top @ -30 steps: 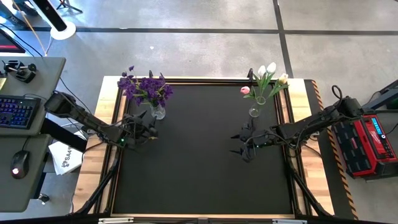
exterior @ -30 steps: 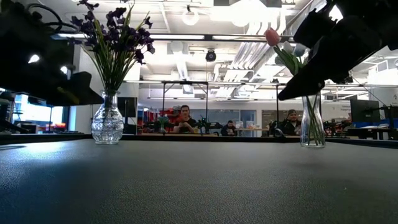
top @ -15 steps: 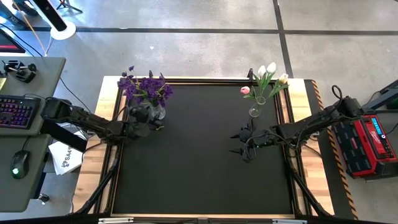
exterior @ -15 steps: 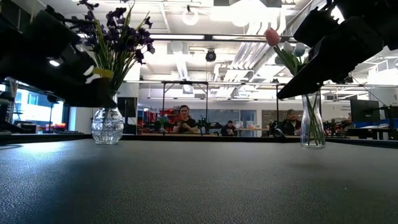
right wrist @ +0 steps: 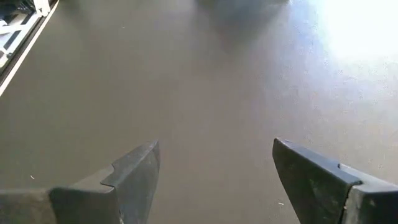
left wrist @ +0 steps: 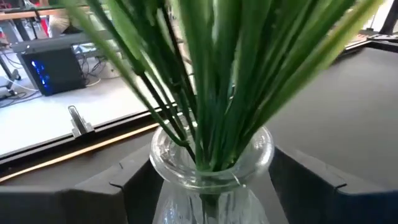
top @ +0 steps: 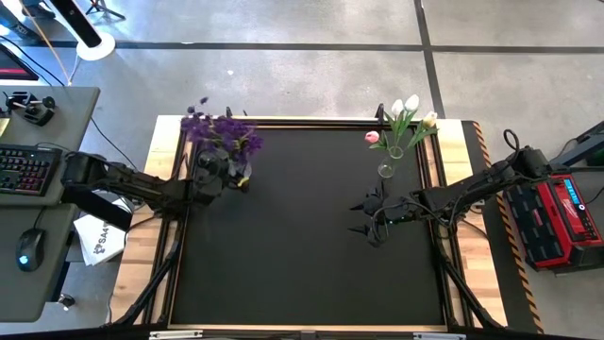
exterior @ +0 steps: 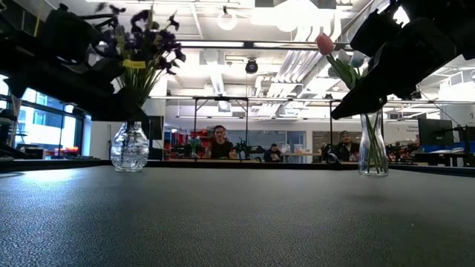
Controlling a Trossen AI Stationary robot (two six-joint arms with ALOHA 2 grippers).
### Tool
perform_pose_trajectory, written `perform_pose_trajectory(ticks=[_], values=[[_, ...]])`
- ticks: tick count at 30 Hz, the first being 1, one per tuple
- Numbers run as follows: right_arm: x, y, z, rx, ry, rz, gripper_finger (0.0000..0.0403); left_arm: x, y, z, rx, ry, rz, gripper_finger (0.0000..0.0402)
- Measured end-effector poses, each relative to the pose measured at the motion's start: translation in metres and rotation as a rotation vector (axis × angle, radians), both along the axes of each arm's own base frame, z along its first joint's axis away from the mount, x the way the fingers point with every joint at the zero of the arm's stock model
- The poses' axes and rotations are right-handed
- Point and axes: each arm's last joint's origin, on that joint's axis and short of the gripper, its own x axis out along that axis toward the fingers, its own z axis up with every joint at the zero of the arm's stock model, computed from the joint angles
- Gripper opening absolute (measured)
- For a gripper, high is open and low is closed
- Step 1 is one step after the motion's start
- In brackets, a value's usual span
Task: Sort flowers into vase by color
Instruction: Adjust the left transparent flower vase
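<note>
A round clear glass vase point(top: 243, 178) point(exterior: 130, 148) stands near the mat's far left corner and holds dark purple flowers point(top: 222, 135) point(exterior: 145, 41). Their green stems point(left wrist: 217, 74) fill the left wrist view. My left gripper point(top: 219, 175) point(left wrist: 211, 180) is open, level at the vase's neck, with one finger on each side of it. A slim glass vase point(top: 386, 169) point(exterior: 373, 144) near the far right corner holds white and pink tulips point(top: 404, 111). My right gripper point(top: 363, 215) point(right wrist: 214, 180) hangs open above bare mat, to the near side of that vase. My left gripper comes level from the table's left, and its fingers point(left wrist: 127, 180) flank the vase's neck just below the rim point(left wrist: 211, 163). Their inner faces reach the edges of the glass. I cannot tell whether they touch it. The vase stands upright on the mat.
The black mat point(top: 302, 264) lies inside a wooden table border point(top: 165, 189), with open mat between the two vases and toward the near edge. A desk with a keyboard point(top: 24, 168) is to the left and a red case point(top: 564, 217) to the right. People sit in the room beyond point(exterior: 220, 141).
My left gripper has moved toward the far edge and up to the purple-flower vase, so its fingers now stand around the neck. The purple blooms have swayed and show blurred.
</note>
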Motion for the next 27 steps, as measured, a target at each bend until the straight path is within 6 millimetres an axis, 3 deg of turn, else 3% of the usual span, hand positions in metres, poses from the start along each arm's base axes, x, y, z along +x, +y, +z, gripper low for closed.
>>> perform_pose_trajectory(ticks=[10,19,23,27], values=[[0.000,0.000,0.000,0.000,0.000,0.000,0.0293,-0.001,0.004,0.000,0.001,-0.011,0.044,0.0134],[0.000,0.000,0.000,0.000,0.000,0.000,0.0293,-0.006,0.010,0.007,0.109,0.007,0.294,0.0129],[0.000,0.000,0.000,0.000,0.000,0.000,0.0293,-0.013,0.028,0.005,0.090,-0.006,0.393,0.0129],[0.000,0.000,0.000,0.000,0.000,0.000,0.0293,-0.023,0.055,0.001,0.003,-0.030,0.379,0.0129]])
